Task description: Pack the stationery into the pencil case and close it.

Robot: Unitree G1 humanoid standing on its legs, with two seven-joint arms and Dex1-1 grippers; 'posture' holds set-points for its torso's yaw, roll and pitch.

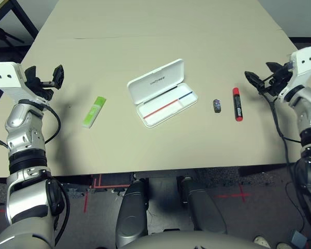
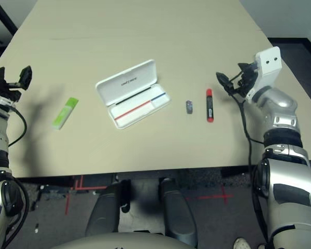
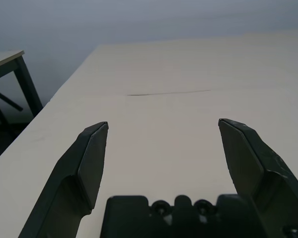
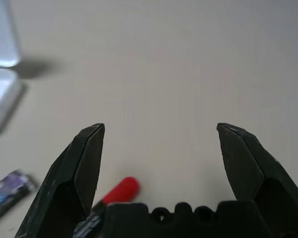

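Beige and broad, the bench (image 1: pixel 145 52) stands over a dark floor marked with red tape, and on it I see a white pencil case (image 1: pixel 162 93) lying with its lid up, dark lettering across that lid, a red line and a blue one inside. Toward the robot's left lies a lime-green highlighter (image 1: pixel 94 112) with a white label, set aslant, well apart from the case. On the case's other side sits a tiny dark-grey eraser-like lump (image 1: pixel 216 106), and just beside it a black marker (image 1: pixel 238 104) with a red cap. Both the left end effector (image 3: pixel 163 124) and the right end effector (image 4: pixel 161 125) are released, fingers spread wide with nothing between them, each near its own side of the bench.
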